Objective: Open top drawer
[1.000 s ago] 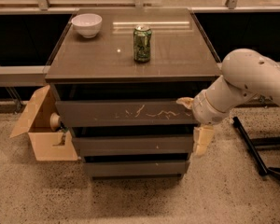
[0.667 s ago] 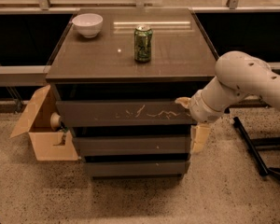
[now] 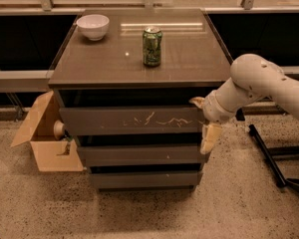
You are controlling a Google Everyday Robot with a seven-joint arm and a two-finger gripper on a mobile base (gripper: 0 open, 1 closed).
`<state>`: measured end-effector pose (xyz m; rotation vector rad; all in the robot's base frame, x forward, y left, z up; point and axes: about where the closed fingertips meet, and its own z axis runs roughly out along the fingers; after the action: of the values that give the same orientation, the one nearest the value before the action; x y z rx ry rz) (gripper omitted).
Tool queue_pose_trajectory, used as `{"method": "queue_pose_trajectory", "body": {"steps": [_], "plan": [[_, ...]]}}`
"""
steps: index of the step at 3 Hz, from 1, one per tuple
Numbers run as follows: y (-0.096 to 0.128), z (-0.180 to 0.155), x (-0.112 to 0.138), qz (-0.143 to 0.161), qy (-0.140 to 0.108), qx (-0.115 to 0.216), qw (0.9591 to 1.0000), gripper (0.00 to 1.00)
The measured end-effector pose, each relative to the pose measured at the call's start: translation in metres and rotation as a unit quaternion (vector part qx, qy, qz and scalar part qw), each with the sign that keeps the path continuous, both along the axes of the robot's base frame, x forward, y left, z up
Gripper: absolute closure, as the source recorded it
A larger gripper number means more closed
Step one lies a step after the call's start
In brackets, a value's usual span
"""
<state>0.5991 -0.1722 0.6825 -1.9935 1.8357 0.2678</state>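
The wide grey-brown handleless top drawer (image 3: 114, 121), its flat front streaked with pale scratches right of centre, sits directly beneath the front edge of the brown-topped desk (image 3: 189, 71). A dark gap shows above it, and it appears shut or barely drawn. The robot's cream-coloured two-finger gripper (image 3: 200, 126) is at the right end of that front, just under the desk's front right corner. Its jaws stand wide apart, one above the other. The upper finger hovers near the drawer's top edge at the corner. The lower one hangs past the bottom edge, in front of the narrower grey middle drawer (image 3: 139, 155). The bulky white arm (image 3: 261, 81) reaches in from the right side of the desk.

The step in hand looks like getting a purchase on the drawer, with the pull not yet made. With no handle to take, the next move probably calls for the upper finger to seat firmly behind the top lip. Then a straight draw away from the desk is needed, kept level so the finger does not slip off.

Below lies a narrow grey bottom drawer (image 3: 144, 179). On the desktop a white ceramic bowl (image 3: 92, 26) stands near the back left corner and a green drinks can (image 3: 152, 46) stands upright near the middle. An open brown cardboard box (image 3: 45, 138) sits on the speckled floor (image 3: 139, 213) off the desk's left edge.
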Motion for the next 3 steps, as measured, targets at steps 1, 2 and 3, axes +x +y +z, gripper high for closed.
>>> {"method": "queue_pose_trajectory", "body": {"steps": [1,2,3], "plan": [[0.003,-0.002,0.017,0.0,-0.004,0.009,0.9999,0.0],[0.013,-0.011,0.036,0.007,0.003,0.013,0.9999,0.02],[0.019,-0.018,0.042,0.012,0.011,0.012,0.9998,0.11]]}}
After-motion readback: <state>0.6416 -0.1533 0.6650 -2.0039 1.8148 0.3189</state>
